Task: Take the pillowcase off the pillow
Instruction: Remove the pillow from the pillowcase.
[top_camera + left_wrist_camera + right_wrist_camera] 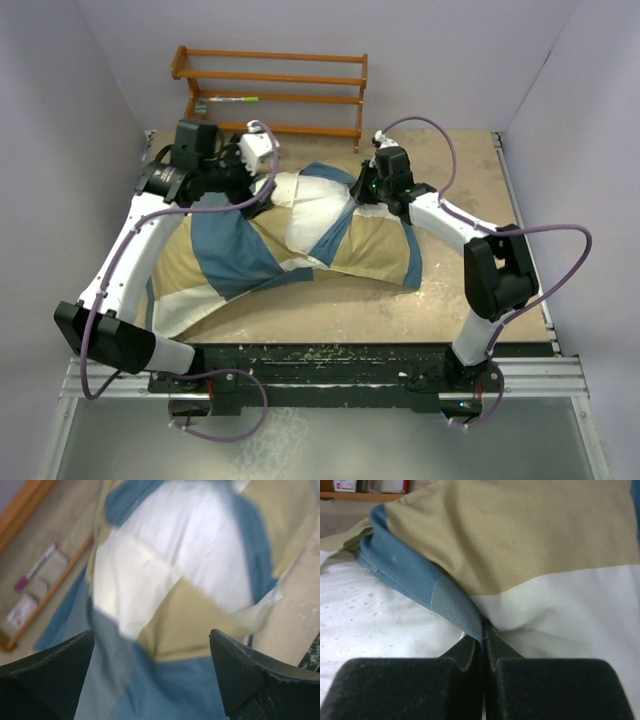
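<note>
The pillowcase (pixel 235 255), in tan, cream and blue blocks, lies spread across the table. The white pillow (pixel 305 215) shows bare at its far middle. My left gripper (pixel 262 193) hovers open over the cover's far left part. In the left wrist view its fingers (pixel 240 670) stand wide apart above the pillowcase (pixel 200 620), holding nothing. My right gripper (pixel 362 192) is shut on the pillowcase's blue edge. In the right wrist view the gripper (pixel 483 630) pinches that blue hem (pixel 420 585), with the speckled pillow (pixel 370 625) to its left.
A wooden rack (pixel 270 90) stands against the back wall with a small pen-like item (pixel 232 100) on it. The rack also shows in the left wrist view (pixel 30 605). Walls close in on the left and right sides of the table (pixel 470 160).
</note>
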Motion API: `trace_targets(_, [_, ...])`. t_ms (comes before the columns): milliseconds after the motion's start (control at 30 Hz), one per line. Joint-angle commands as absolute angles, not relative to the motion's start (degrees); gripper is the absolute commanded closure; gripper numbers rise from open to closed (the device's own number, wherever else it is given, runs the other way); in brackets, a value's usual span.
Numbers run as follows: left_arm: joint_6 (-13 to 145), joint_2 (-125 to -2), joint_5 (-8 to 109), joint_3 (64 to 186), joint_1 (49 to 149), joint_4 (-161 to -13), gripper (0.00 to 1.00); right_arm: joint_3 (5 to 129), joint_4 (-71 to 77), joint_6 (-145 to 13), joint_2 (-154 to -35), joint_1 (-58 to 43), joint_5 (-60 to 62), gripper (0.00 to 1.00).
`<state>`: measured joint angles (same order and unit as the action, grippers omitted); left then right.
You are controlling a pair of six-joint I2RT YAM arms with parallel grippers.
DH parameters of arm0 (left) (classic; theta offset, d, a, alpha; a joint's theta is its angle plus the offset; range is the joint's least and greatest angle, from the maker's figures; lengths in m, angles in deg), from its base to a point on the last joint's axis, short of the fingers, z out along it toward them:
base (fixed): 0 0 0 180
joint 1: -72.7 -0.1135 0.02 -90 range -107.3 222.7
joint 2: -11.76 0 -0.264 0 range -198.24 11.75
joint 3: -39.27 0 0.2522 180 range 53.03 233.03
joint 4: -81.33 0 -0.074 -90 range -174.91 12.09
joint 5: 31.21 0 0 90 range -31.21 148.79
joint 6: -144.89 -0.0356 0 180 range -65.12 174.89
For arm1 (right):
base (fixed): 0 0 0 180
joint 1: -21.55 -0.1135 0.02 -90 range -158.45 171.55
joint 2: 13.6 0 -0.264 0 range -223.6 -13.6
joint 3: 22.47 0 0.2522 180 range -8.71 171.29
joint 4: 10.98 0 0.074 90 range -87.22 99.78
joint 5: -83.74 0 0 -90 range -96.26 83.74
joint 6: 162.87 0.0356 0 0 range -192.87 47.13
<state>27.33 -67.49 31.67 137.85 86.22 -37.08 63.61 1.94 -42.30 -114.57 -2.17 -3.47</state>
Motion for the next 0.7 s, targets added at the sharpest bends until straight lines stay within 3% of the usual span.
trace_targets(0, [26.8,-73.0,24.3,147.4,97.4,-33.4,0.0,62.5,-1.1,-38.4,-113.2,-4.8,2.3,1.0])
trace_targets(133, [26.1,-81.0,20.8,150.3,98.8,-36.9,0.01,61.9,-2.6,-35.8,-111.6,-4.9,5.3,1.0])
trace_targets(333, [21.2,-91.9,26.3,153.5,101.6,-40.5,0.02,61.7,-1.4,-34.8,-111.2,-4.9,8.6,1.0])
trace_targets(667, [16.1,-95.1,33.7,151.9,104.3,-49.1,0.01,61.1,-2.5,-34.1,-113.2,-4.8,10.7,1.0])
